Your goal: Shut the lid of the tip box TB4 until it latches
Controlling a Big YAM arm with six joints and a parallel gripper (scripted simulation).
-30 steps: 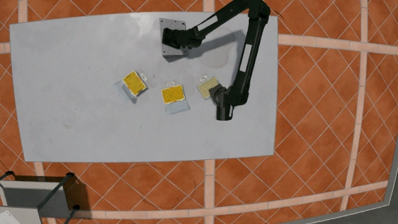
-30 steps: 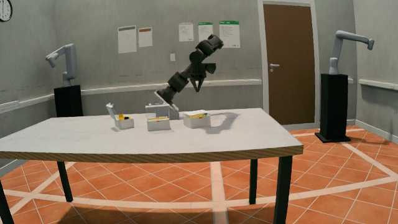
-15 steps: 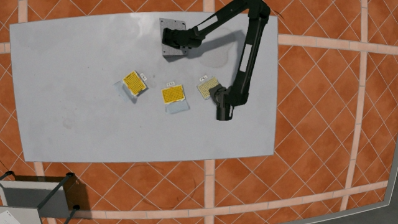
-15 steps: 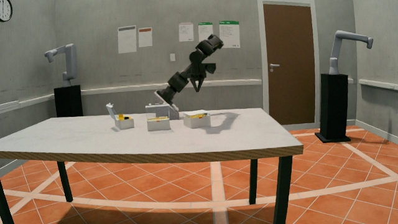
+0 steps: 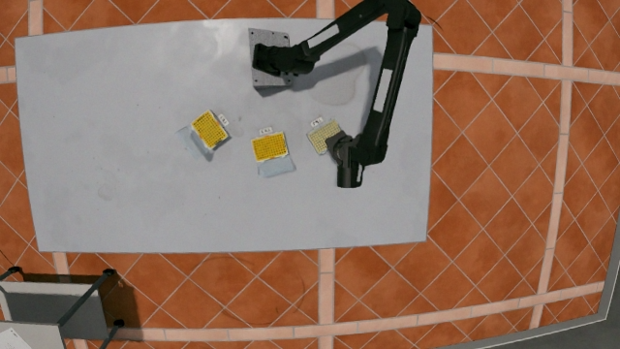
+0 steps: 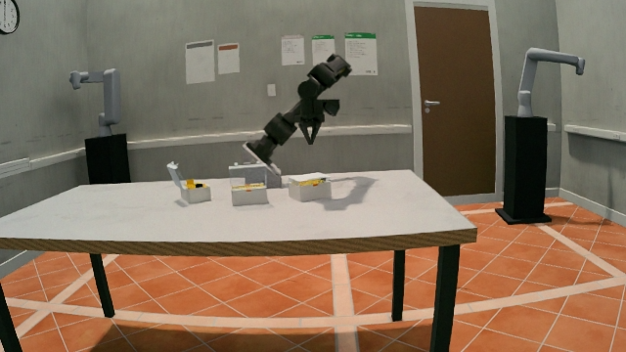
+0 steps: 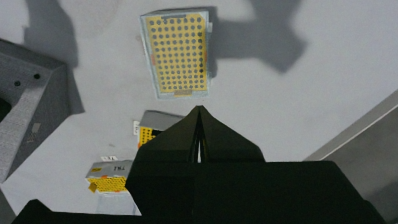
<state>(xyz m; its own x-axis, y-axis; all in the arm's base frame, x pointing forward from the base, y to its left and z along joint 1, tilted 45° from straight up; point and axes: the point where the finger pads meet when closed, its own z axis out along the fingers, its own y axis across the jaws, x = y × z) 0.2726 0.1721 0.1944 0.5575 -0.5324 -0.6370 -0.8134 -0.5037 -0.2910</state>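
Three white tip boxes with yellow racks stand in a row on the grey bench. The left box (image 5: 209,129) (image 6: 196,192) and the middle box (image 5: 269,146) (image 6: 249,194) have their clear lids open. The right box (image 5: 324,136) (image 6: 309,187) looks paler, with its lid lying flat over the rack; it also shows in the wrist view (image 7: 179,54). The small labels beside the boxes are too small to read. My gripper (image 6: 310,136) (image 7: 199,111) is shut and empty. It hangs well above the right box, near its front end, and touches nothing.
The arm's grey base plate (image 5: 269,58) sits at the back of the bench, behind the middle box. The bench's right edge (image 5: 428,136) lies beyond the right box. Two other robot arms on black pedestals stand by the walls.
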